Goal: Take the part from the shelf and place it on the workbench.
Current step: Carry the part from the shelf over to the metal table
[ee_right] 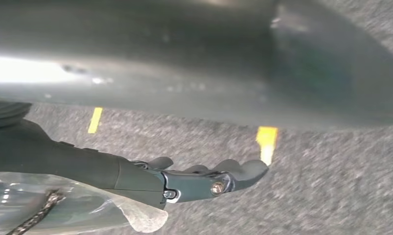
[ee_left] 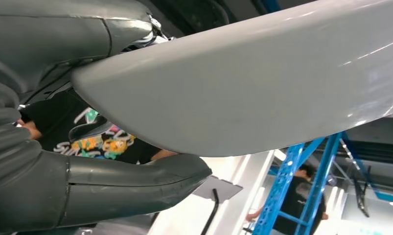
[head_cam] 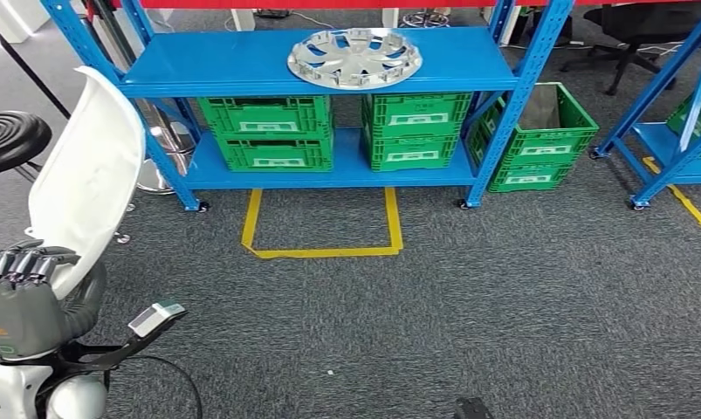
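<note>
Workshop or small-parts storeroom.
You're facing blue steel racks [head_cam: 329,70] on castors, standing on grey carpet [head_cam: 504,305]. Green crates [head_cam: 272,131] sit stacked on the bottom shelf, another pair [head_cam: 539,144] on the floor at the rack's right end. A silver hubcap [head_cam: 354,58] lies on the middle shelf, yellow tape [head_cam: 325,251] marks a bay below, and a black stool [head_cam: 6,140] stands left.

Open floor: grey carpet [head_cam: 469,314] is lying bare before the blue metal shelf [head_cam: 242,65].
Left side: black round stool [head_cam: 10,140] is crowding the passage.
Lower shelf: green plastic crates [head_cam: 268,131] are filling it.
</note>
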You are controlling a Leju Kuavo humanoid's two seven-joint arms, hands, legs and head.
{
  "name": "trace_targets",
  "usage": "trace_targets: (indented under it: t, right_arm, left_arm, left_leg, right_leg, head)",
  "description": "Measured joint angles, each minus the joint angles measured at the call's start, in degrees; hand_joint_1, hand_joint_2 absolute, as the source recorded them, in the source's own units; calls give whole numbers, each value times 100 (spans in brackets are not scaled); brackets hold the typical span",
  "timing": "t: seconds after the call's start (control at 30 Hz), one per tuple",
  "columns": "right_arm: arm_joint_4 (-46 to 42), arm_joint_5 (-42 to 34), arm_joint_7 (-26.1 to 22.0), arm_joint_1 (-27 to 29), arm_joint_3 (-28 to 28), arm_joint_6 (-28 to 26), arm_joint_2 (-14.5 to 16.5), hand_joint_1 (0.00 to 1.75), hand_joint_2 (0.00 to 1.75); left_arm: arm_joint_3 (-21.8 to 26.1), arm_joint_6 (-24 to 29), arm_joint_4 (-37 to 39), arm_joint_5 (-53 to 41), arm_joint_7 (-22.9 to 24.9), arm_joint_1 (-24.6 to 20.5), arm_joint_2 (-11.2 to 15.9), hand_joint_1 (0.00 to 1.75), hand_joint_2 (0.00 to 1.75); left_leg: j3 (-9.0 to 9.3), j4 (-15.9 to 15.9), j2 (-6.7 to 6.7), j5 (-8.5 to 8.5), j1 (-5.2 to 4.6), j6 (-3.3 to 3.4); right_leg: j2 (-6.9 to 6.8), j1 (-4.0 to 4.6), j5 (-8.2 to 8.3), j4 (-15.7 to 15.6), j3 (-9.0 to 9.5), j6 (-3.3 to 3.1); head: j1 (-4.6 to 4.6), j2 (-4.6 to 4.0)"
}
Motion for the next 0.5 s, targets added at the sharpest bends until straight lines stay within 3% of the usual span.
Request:
trace_targets:
  t: [0.03, 0.1, 0.13, 0.17, 0.2, 0.27, 0.33, 0.37, 0.4, 0.43, 0.5]
  right_arm:
    - [1, 1, -1, 4, 3, 2, 3, 0, 0]
    - [1, 2, -5, -1, 16, 9, 3, 0, 0]
    - [1, 2, -8, -3, 23, 11, 3, 0, 0]
    - [1, 2, -10, -4, 28, 12, 3, 0, 0]
    - [1, 2, -11, -4, 31, 11, 3, 0, 0]
    - [1, 3, -13, -8, 32, 11, 3, 0, 0]
    - [1, 5, -17, -14, 33, 11, 4, 0, 0]
    - [1, 5, -19, -17, 33, 11, 4, 0, 0]
    - [1, 6, -21, -17, 34, 11, 5, 0, 0]
    - [1, 6, -21, -14, 34, 11, 5, 0, 0]
    - [1, 7, -20, -3, 36, 10, 5, 0, 0]
  left_arm:
    - [4, 0, 5, 7, 0, 4, 2, 175, 175]
    - [8, 0, 21, 17, 0, 6, 4, 175, 175]
    - [9, 0, 31, 24, 0, 6, 4, 175, 175]
    - [9, 0, 40, 31, 0, 6, 4, 175, 175]
    - [10, 0, 46, 38, -2, 6, 4, 175, 175]
    - [13, 0, 52, 68, -13, 5, 4, 175, 175]
    - [15, 0, 55, 149, -43, 0, 4, 175, 175]
    - [16, 0, 58, 204, -61, -1, 4, 175, 175]
    - [17, 0, 65, 261, -79, 1, 4, 175, 175]
    - [19, 0, 74, 311, -92, 5, 4, 175, 175]
    - [21, 0, 96, 379, -108, 13, -1, 175, 175]
  left_leg:
    - [-56, 195, -12, -273, 15, -42]
    - [-157, 883, -21, -893, 52, -113]
    - [-182, 1242, -21, -1035, 69, -138]
    - [-158, 1493, -21, -1025, 85, -154]
    - [-67, 1569, -21, -889, 101, -163]
    - [378, 1121, -24, -592, 124, -158]
    - [1005, 220, -30, -673, 117, -114]
    - [1210, -113, -32, -773, 104, -81]
    - [1300, -298, -33, -836, 86, -40]
    - [1279, -341, -31, -823, 76, 7]
    - [1181, -349, -16, -712, 73, 106]
  right_leg:
    - [-16, -12, 81, -1, -77, -33]
    - [-27, -11, 247, 18, -251, -65]
    - [-31, -11, 324, 38, -350, -63]
    - [-36, -12, 397, 69, -467, -57]
    - [-42, -13, 458, 107, -588, -50]
    - [-44, -15, 557, 184, -799, -23]
    - [-28, -3, 643, 238, -924, 32]
    - [-21, 0, 693, 242, -955, 71]
    - [-18, -1, 748, 234, -972, 114]
    - [-20, -10, 802, 217, -987, 157]
    - [-10, -32, 714, 315, -1081, 219]
  head:
    - [-13, 0]
    - [-35, -1]
    - [-40, -1]
    - [-39, -1]
    - [-39, -1]
    - [-39, -1]
    - [-37, -1]
    - [-36, -1]
    - [-35, -1]
    - [-34, -1]
    - [-26, -1]
